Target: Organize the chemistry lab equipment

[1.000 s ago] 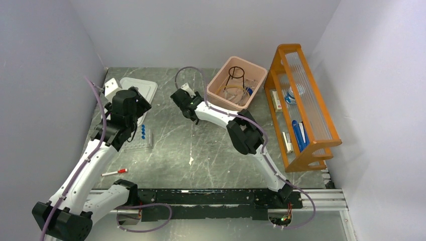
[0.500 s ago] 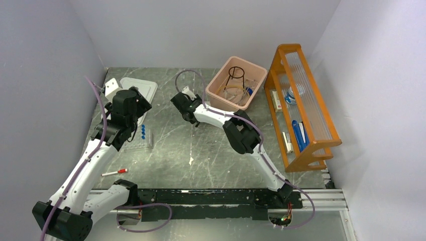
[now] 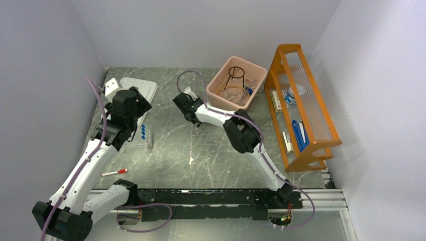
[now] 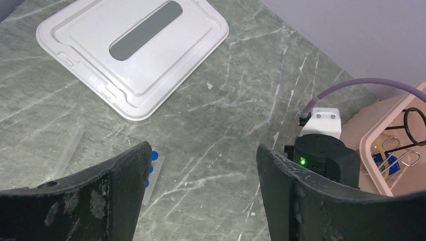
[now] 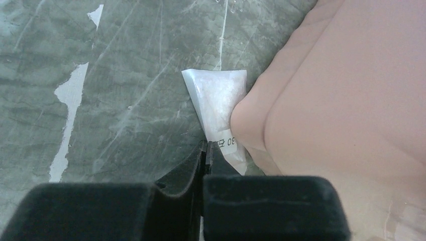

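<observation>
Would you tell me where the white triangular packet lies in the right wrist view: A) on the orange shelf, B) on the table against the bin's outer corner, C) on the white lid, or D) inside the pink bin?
B: the white triangular packet lies flat on the grey table, one side running up against the rounded outer corner of the pink bin.

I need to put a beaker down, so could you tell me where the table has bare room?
The middle of the table is bare, between the blue-capped tubes and the right arm. Another strip lies between that arm and the orange shelf. Crowded beside the pink bin, where the right fingers near a white packet.
</observation>
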### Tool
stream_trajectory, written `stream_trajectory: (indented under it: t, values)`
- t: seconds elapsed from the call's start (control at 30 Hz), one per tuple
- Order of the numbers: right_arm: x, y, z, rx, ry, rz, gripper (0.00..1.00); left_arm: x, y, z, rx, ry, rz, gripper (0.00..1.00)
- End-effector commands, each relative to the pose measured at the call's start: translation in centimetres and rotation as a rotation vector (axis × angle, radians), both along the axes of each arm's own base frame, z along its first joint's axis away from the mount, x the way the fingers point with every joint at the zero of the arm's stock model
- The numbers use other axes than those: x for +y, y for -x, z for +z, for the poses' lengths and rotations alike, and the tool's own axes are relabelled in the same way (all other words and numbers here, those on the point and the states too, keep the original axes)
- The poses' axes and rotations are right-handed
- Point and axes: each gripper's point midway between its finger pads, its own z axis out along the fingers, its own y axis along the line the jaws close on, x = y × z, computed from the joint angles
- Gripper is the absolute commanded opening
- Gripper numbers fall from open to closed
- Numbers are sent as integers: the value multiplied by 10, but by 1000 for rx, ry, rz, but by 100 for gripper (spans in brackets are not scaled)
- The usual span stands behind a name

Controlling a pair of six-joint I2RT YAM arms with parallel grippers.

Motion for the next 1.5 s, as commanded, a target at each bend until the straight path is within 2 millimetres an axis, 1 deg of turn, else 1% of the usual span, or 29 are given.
stream_trajectory:
  t: [0.0, 0.17, 0.33, 0.43, 0.5, 0.6, 0.67, 0.73, 0.8, 0.87, 0.9, 0.97, 1.07, 1.13, 1.3, 1.37, 1.47]
  values:
    - [10, 2, 3, 52, -88, 41, 0, 3, -2, 11, -30, -6, 6, 81]
    - [45, 19, 40, 124, -315, 160, 0, 6, 0, 14, -40, -11, 17, 81]
    - [60, 32, 82, 142, -462, 204, 0, 8, 1, 17, -48, -13, 24, 80]
    - [74, 40, 117, 132, -578, 273, 0, 9, 2, 18, -52, -13, 23, 81]
    - [78, 40, 142, 107, -646, 299, 0, 9, 2, 17, -51, -16, 19, 80]
    - [70, 32, 181, 44, -737, 285, 0, 8, 3, 17, -49, -19, 14, 80]
    - [57, 24, 203, -5, -790, 254, 0, 7, 3, 15, -45, -19, 8, 81]
    - [36, 15, 221, -65, -819, 202, 0, 5, 1, 15, -46, -17, -3, 81]
    - [5, 3, 231, -126, -821, 125, 0, 3, 0, 14, -45, -15, -15, 81]
    - [-30, -7, 234, -167, -816, 27, 0, -2, -2, 13, -42, -14, -44, 81]
    - [-47, -10, 232, -178, -813, -23, 0, -5, -4, 13, -43, -13, -60, 81]
    - [-77, -14, 220, -167, -811, -113, 0, -11, -7, 11, -43, -10, -92, 81]
    - [-108, -16, 201, -135, -819, -195, 0, -20, -12, 7, -33, -6, -136, 82]
    - [-121, -15, 185, -107, -823, -243, 0, -27, -16, 3, -18, -5, -175, 83]
    - [-137, -9, 147, -46, -807, -349, 0, -42, -24, -21, 82, -6, -244, 86]
    - [-142, -9, 138, -34, -772, -376, 0, -46, -28, -31, 123, -14, -266, 87]
    - [-149, -9, 128, -16, -720, -412, 5, -47, -35, -47, 195, -37, -301, 90]
